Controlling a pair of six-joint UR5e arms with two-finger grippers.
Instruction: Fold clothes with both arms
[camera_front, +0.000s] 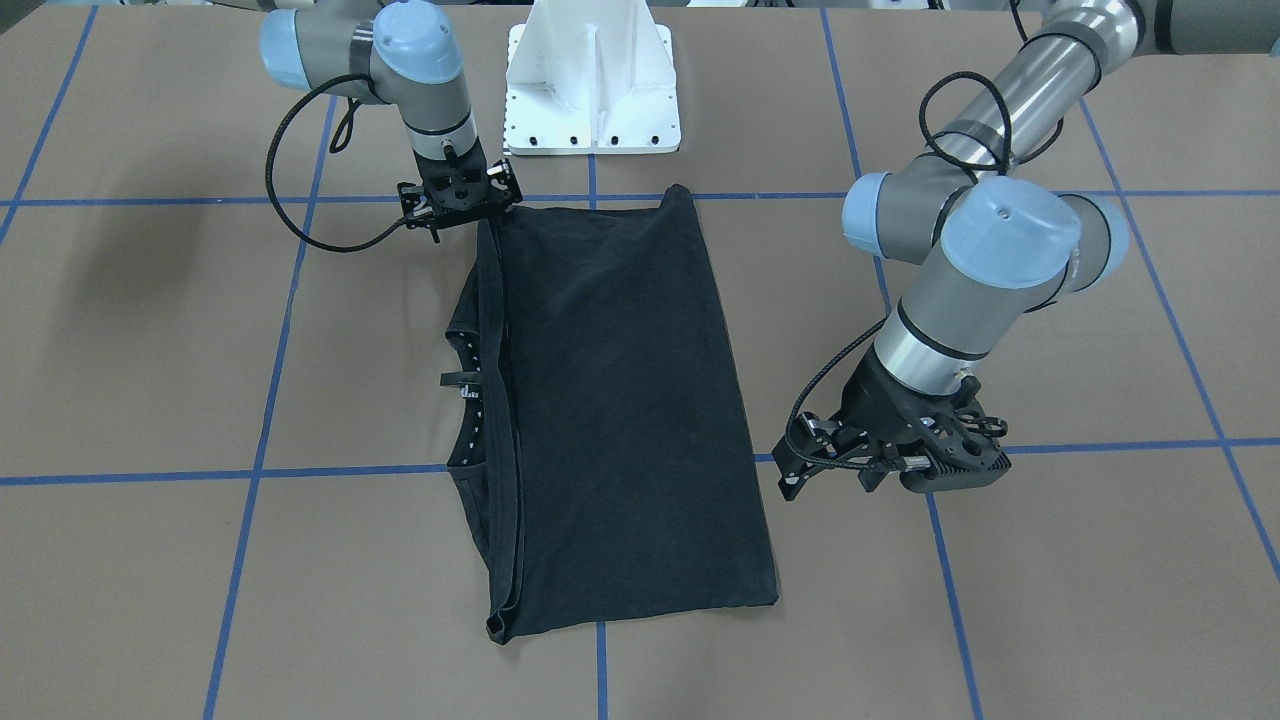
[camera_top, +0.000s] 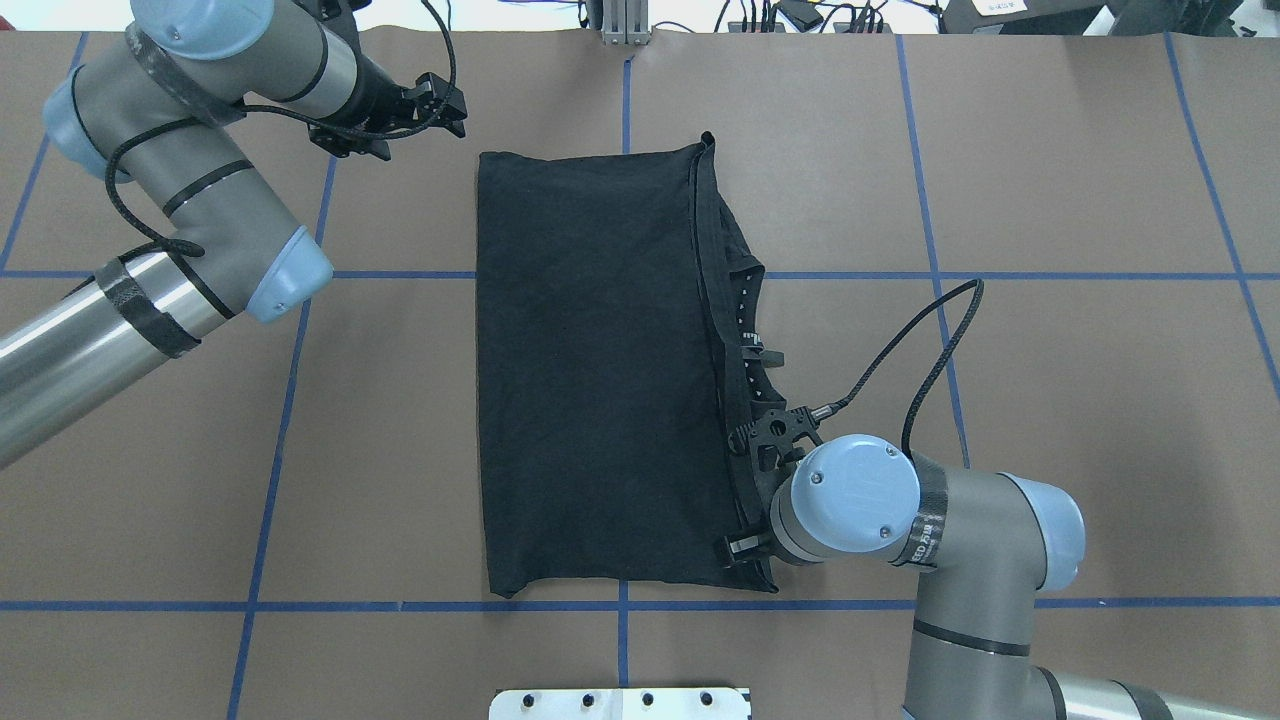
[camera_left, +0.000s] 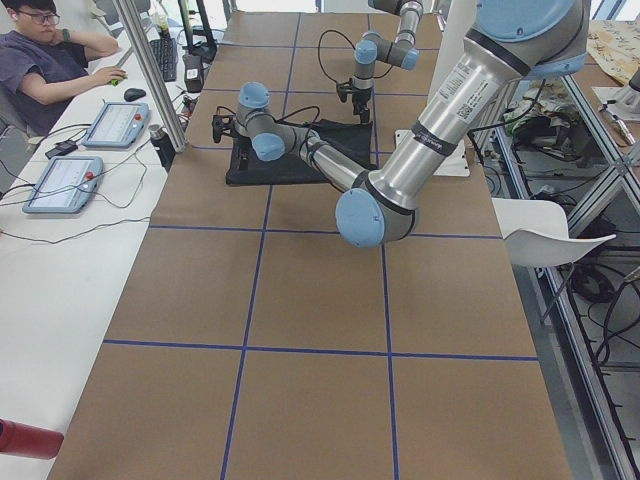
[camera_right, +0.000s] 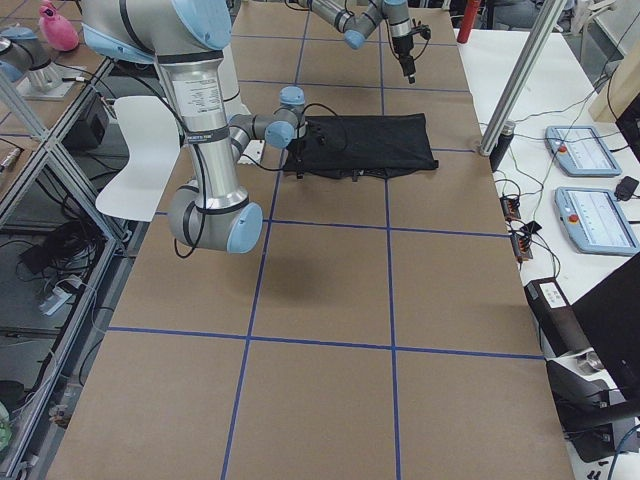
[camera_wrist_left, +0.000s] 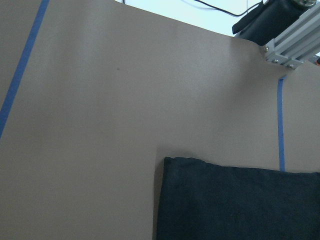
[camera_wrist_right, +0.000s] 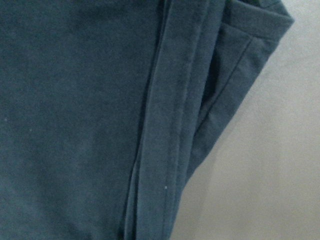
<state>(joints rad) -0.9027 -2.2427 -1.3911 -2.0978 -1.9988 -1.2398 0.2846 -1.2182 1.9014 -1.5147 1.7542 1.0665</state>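
Down at the near right corner of the black T-shirt (camera_front: 620, 400), my right gripper (camera_front: 475, 205) touches the cloth; it is wide open. My left gripper (camera_front: 830, 485) hangs spread apart and holds nothing, near the far left corner. The folded T-shirt lies flat on the table (camera_front: 150, 350), its long way pointing away from the robot.

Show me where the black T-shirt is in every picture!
Front-facing: T-shirt in the middle.
Overhead: T-shirt middle.
Left side: T-shirt far, upper middle.
Right side: T-shirt far, upper middle.
Left wrist: T-shirt bottom right corner.
Right wrist: T-shirt fills the left.
Landmark: the blue tape line running under it.
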